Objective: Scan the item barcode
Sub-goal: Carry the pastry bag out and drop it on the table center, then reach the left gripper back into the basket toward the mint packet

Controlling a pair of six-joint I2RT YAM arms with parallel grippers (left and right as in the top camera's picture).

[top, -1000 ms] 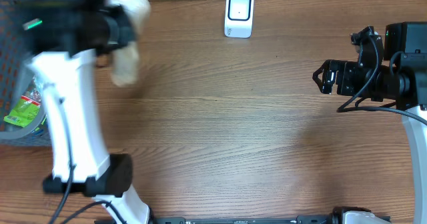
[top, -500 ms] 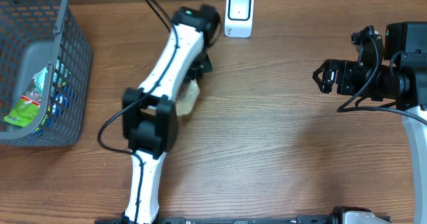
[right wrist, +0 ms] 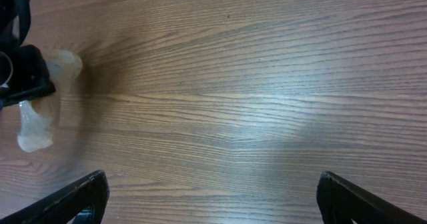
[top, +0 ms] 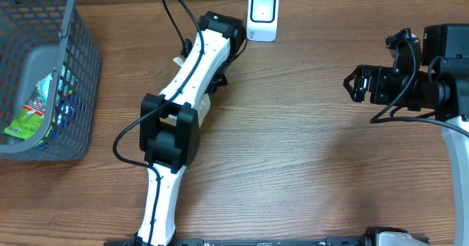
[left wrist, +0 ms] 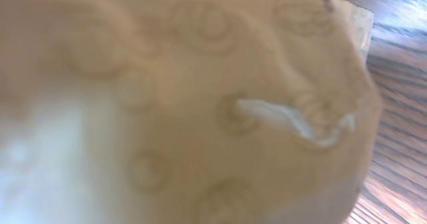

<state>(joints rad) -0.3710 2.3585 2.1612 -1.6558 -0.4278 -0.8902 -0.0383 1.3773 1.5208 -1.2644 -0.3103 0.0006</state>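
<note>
Far left: grey basket (top: 79, 77) with spare packets, well apart from the work. Next along, left claw (right wrist: 33, 84) clamped shut on the pale pouch (top: 204, 105), hanging under the wrist near the white scanner (top: 262, 15). Probably the setting-down step. Best done by lowering the pouch to the bare table, opening the left claw, smoothing no crease across the code. Cannot tell which face carries the barcode. Far right: right claw (top: 357, 83) spread wide, gripping nothing, above the bare surface (top: 293, 165).
</note>
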